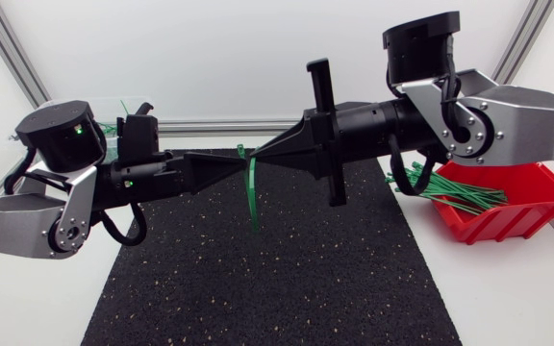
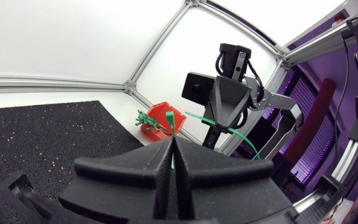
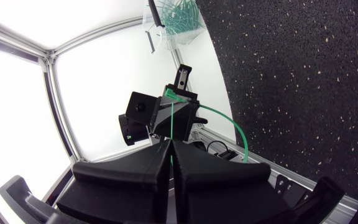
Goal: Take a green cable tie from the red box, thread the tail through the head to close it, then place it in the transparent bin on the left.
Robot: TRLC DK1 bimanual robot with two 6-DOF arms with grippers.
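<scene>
As they meet over mat (image 1: 258, 288), L & R jaws each closed on green cable tie (image 1: 253, 192)

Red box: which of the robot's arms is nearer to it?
Right. The right arm passes close beside the red box; the left arm enters from the opposite side, ending over the black mat.

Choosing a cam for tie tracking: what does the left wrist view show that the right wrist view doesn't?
Only left wrist: the red box with its loose green ties, and the right gripper seen from ahead.

Only right wrist: the transparent bin with more ties inside, and the left gripper seen from ahead.

Both: the cable tie curving out beside the meeting grippers, each gripper shut on it, and the black mat.
</scene>
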